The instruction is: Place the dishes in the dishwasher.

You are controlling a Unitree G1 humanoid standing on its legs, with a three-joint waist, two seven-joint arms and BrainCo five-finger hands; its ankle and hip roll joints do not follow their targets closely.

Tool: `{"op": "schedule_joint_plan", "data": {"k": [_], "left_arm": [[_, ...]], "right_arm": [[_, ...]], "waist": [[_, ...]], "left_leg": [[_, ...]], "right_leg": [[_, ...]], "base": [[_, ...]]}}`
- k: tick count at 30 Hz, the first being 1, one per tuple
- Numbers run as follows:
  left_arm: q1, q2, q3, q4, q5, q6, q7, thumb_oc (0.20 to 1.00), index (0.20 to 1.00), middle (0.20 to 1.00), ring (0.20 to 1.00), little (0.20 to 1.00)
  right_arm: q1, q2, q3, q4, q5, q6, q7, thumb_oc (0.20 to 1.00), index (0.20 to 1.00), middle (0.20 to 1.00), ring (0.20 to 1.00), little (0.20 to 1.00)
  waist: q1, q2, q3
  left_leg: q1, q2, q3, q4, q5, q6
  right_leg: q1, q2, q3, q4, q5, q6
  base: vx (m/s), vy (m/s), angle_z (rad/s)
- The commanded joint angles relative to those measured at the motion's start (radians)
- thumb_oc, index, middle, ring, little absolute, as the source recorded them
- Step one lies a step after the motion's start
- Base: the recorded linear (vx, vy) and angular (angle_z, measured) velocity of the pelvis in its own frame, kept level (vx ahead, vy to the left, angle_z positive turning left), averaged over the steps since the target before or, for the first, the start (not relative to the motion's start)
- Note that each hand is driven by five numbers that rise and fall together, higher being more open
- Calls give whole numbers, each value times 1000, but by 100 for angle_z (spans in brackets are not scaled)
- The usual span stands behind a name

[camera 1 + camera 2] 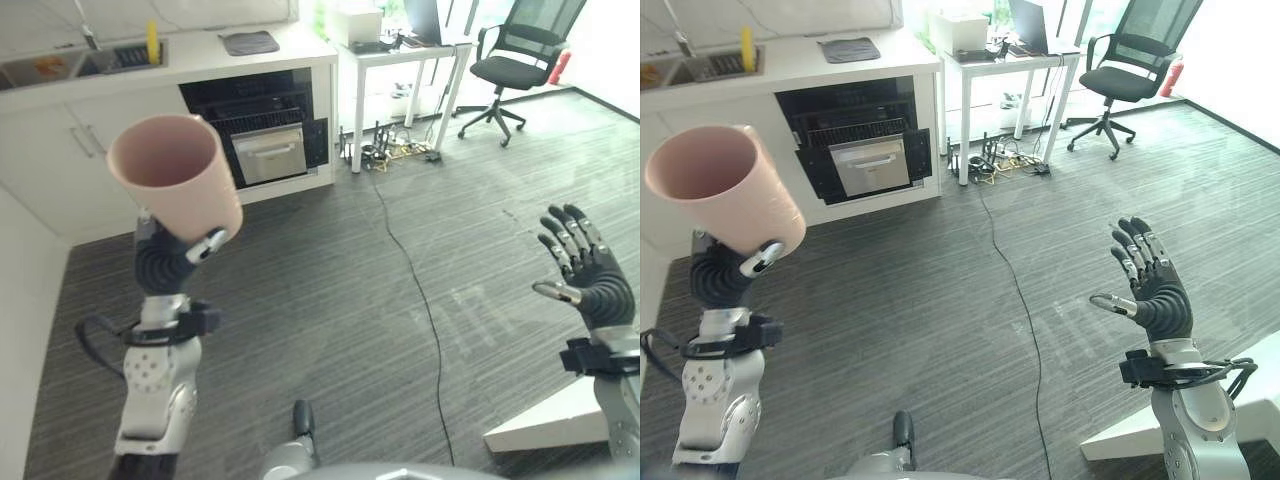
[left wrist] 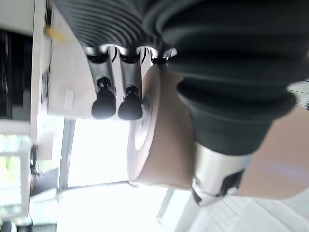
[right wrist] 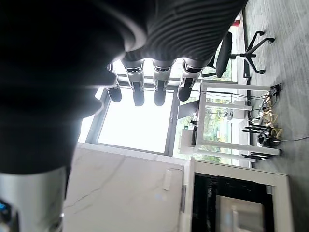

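Left hand [image 1: 165, 262] curled round pink cup [image 1: 175, 185], held aloft, mouth tilted up.

Right eye view: right hand [image 1: 1155, 290] spread, empty, well apart; open dishwasher [image 1: 855, 150] far ahead of both.

Left wrist view: thumb and fingers [image 2: 117, 101] clamping cup.

Carrying step; next, walk closer, lower cup onto rack.

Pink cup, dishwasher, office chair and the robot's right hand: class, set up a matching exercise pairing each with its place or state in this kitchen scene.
Things:
1. pink cup
2. dishwasher
3. office chair
4. right hand

Places or states:
a. fingers straight, holding nothing
b. built in under the white counter, its front open
c. held up in the left hand
d. standing on the floor beside the white desk

Pairs: 1-c, 2-b, 3-d, 4-a
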Motion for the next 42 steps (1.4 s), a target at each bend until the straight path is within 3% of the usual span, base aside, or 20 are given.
{"op": "schedule_joint_plan", "data": {"k": [1,4,5,8,10,11,13,15,18,20,24,26,27,30,32,34,35,37,40,42], "left_arm": [[-1,69,22,-73,20,-29,-20,200,200,200,200,200],[-5,73,25,-67,27,-21,-32,200,200,200,200,200],[-5,74,28,-61,30,-28,-27,200,200,200,200,200],[-13,87,46,-71,16,-16,-15,200,200,200,200,200],[-21,93,47,-67,21,-15,-10,200,200,200,200,200],[-27,99,46,-61,42,-17,5,200,200,200,200,200],[-30,99,41,-63,51,-10,21,200,200,200,200,200],[-27,91,34,-73,69,-7,33,200,200,200,200,200],[-8,78,39,-89,81,-3,36,200,200,200,200,200],[0,78,45,-90,86,-3,36,200,200,200,200,200],[7,73,53,-91,30,13,44,200,200,200,200,200],[11,68,56,-90,15,15,48,200,200,200,200,200],[35,61,66,-95,1,16,41,200,200,200,200,200],[59,47,75,-94,-7,11,34,200,200,200,200,200],[84,26,82,-93,-11,-4,12,200,200,200,200,200],[93,13,80,-86,-8,-16,-13,200,200,200,200,200],[97,6,81,-86,-6,-15,-25,200,200,200,200,200],[121,-1,89,-92,-14,-26,-49,200,200,200,200,200],[113,6,79,-83,-22,-29,-55,200,200,200,200,200],[93,8,64,-55,-24,-47,-65,200,200,200,200,200]], "right_arm": [[-99,23,0,-19,3,-73,3,1000,1000,1000,1000,1000],[-112,52,22,-15,60,-61,26,1000,1000,1000,1000,1000],[-120,57,35,-10,33,-60,28,1000,1000,1000,1000,1000],[-121,30,33,0,43,-55,43,1000,1000,1000,1000,1000],[-125,22,19,4,67,-50,55,1000,1000,1000,1000,1000],[-129,10,3,9,95,-44,75,1000,1000,1000,1000,1000],[-144,-1,6,13,97,-29,90,1000,1000,1000,1000,1000],[-151,2,22,4,78,-16,92,1000,1000,1000,1000,1000],[-121,5,22,-15,82,-26,110,1000,1000,1000,1000,1000],[-110,6,18,-18,88,-34,119,1000,1000,1000,1000,1000],[-150,-19,30,-13,62,-1,77,1000,1000,1000,1000,1000],[-168,-22,39,-5,57,2,79,1000,1000,1000,1000,1000],[-167,-31,33,1,52,4,87,1000,1000,1000,1000,1000],[-146,-49,11,8,72,8,112,1000,1000,1000,1000,1000],[-134,-42,7,20,63,-4,135,1000,1000,1000,1000,1000],[-130,-33,4,22,55,-2,137,1000,1000,1000,1000,1000],[-133,-31,6,21,55,4,133,1000,1000,1000,1000,1000],[-145,-19,21,23,26,18,121,1000,1000,1000,1000,1000],[-137,-18,24,26,6,12,111,1000,1000,1000,1000,1000],[-129,-27,21,31,-6,-7,104,1000,1000,1000,1000,1000]], "waist": [[17,-21,-56],[25,-2,-51],[20,3,-46],[20,-3,-41],[17,-12,-36],[7,-21,-26],[0,-26,-20],[-9,-26,-14],[-27,-27,-16],[-32,-30,-22],[-29,-19,-53],[-31,-12,-58],[-23,7,-60],[-11,-9,-51],[5,-27,-33],[17,-40,-14],[24,-39,-7],[32,-18,-3],[29,14,-15],[20,12,-23]], "left_leg": [[-1,-35,-12,7,-99,-53],[43,-43,-25,7,-138,-28],[59,-39,-17,7,-144,-30],[76,-29,19,7,-157,-36],[88,-29,24,7,-166,-39],[116,-20,38,7,-185,-53],[148,-15,52,7,-218,-65],[179,-17,46,7,-242,-64],[225,-23,10,7,-285,-51],[237,-23,3,7,-303,-46],[297,19,25,7,-320,-78],[319,37,31,7,-306,-92],[308,81,35,80,-198,-135],[192,97,16,312,-103,-165],[72,91,10,509,-80,-168],[-9,99,44,575,-111,-153],[-21,90,58,544,-136,-141],[-4,83,123,317,-158,-133],[43,113,198,14,-42,-172],[45,131,221,7,-62,-181]], "right_leg": [[-66,-69,-74,-56,283,21],[-163,-74,-111,185,315,13],[-213,-85,-121,196,311,2],[-240,-101,-195,34,227,-23],[-224,-101,-224,-82,240,-19],[-225,-122,-262,-265,271,-11],[-231,-147,-283,-429,348,11],[-268,-164,-274,-489,429,30],[-327,-169,-236,-500,466,33],[-318,-168,-226,-500,457,36],[-277,-153,-260,-501,410,30],[-270,-136,-265,-496,395,17],[-236,-87,-272,-499,356,-21],[-187,-64,-261,-506,316,-71],[-147,-59,-254,-508,290,-103],[-114,-60,-259,-510,274,-109],[-104,-59,-260,-510,266,-106],[-88,-47,-257,-510,246,-87],[-50,-34,-269,-510,215,-67],[-27,-44,-300,-510,200,-64]], "base": [[387,322,-36],[308,257,33],[291,210,42],[245,11,22],[249,-91,6],[302,-110,-6],[338,-130,68],[340,-123,-17],[448,-241,-56],[405,-319,25],[371,-367,31],[307,-319,-9],[343,-421,9],[292,-413,11],[193,-287,-41],[200,-174,-38],[309,-41,-11],[343,119,-5],[337,230,6],[255,243,1]]}}
